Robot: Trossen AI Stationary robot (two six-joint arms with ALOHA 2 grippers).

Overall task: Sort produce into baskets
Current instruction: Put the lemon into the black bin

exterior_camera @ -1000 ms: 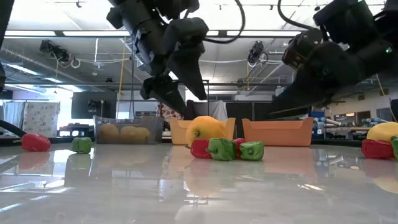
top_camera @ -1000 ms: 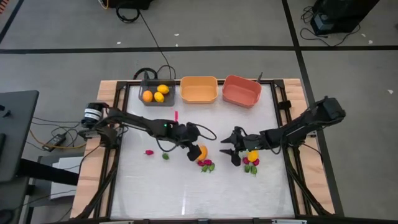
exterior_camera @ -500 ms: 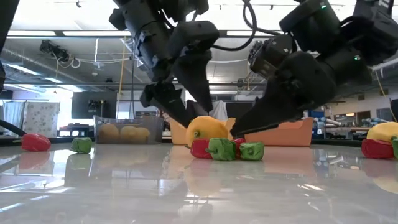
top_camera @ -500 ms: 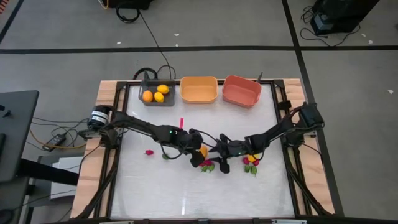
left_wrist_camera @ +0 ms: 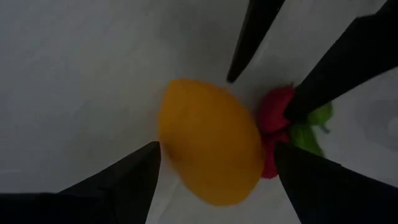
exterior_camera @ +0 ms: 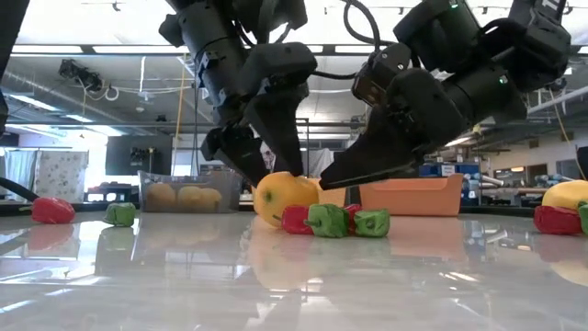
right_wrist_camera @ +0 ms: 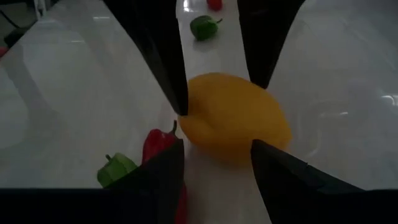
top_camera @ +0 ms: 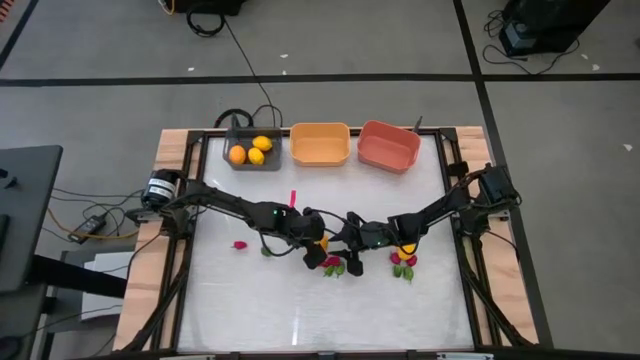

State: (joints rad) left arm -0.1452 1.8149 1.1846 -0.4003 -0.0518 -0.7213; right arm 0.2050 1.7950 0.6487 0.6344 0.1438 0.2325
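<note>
Lemon [exterior_camera: 280, 198] shifted left — both tools' fingers around it, wrist views only

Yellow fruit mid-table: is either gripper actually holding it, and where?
Nothing is held. The yellow fruit rests on the table between the open fingers of the left gripper and the part-shut fingers of the right gripper.

white table [top_camera: 260, 300] carries three baskets [top_camera: 320, 143] and scattered produce [top_camera: 403, 265].

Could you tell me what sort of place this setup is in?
Probably a robotics lab or workshop: a wood-edged table stands on grey floor marked with black tape lines, cables trail across that floor, and the low view shows exposed ceiling ducts behind.
</note>
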